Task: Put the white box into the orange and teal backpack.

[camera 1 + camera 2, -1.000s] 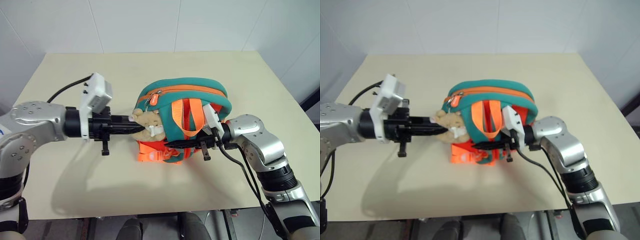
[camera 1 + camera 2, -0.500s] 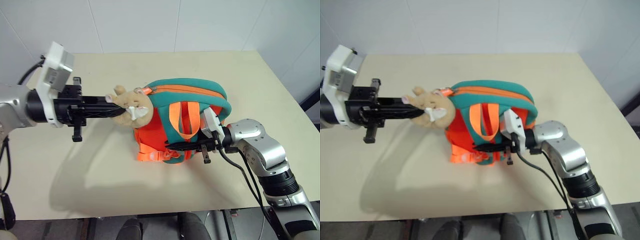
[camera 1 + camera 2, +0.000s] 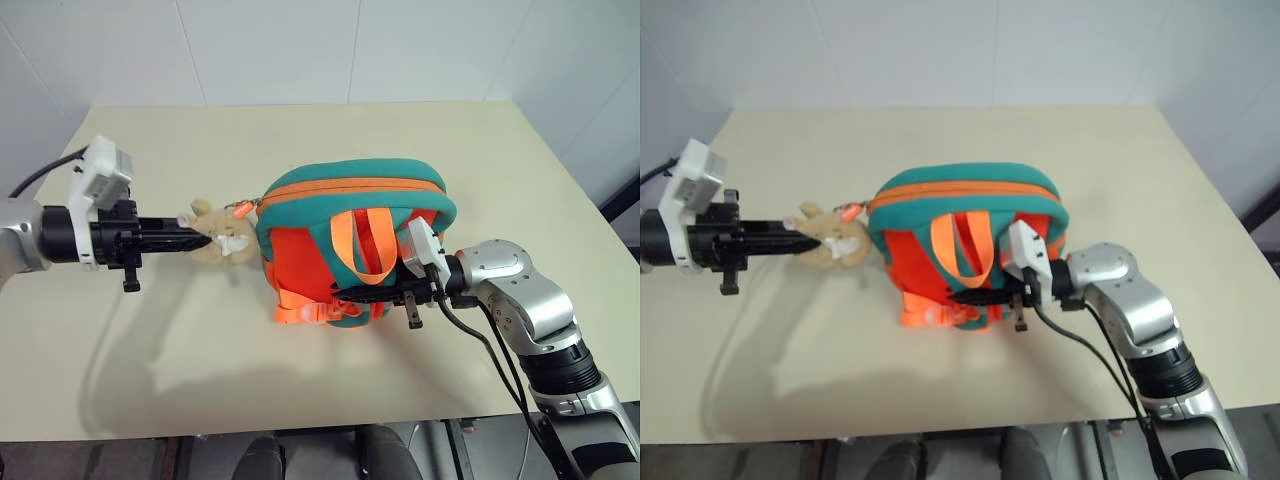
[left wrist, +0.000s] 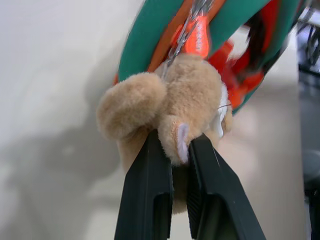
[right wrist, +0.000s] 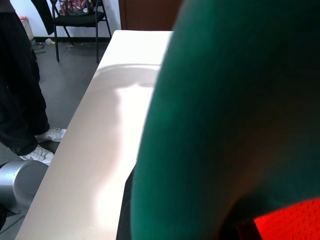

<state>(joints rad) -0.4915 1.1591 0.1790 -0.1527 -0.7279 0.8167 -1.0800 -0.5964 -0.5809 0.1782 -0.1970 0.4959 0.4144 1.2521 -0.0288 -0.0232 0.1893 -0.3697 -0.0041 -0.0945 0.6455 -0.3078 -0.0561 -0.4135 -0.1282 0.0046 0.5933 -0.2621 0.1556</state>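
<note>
The orange and teal backpack (image 3: 355,235) stands in the middle of the table, teal rim on top, an orange webbing loop down its front. Its tan plush toy (image 3: 215,238) sticks out to the left on a chain beside an orange zipper tab (image 3: 240,210). My left gripper (image 3: 203,234) is shut on the plush toy (image 4: 175,110), reaching in level from the left. My right gripper (image 3: 340,292) lies across the backpack's lower front from the right, shut on its teal edge; teal fabric (image 5: 235,115) crowds the right wrist view. The white box is out of view.
The beige table (image 3: 480,160) has bare room all around the backpack. Its front edge runs close below my right arm. In the right wrist view a person's legs (image 5: 20,100) and a chair (image 5: 80,20) stand on the floor beyond the table's side.
My left gripper has carried the plush toy out to the left and lower. The backpack's left end followed the pull. My right gripper kept still.
</note>
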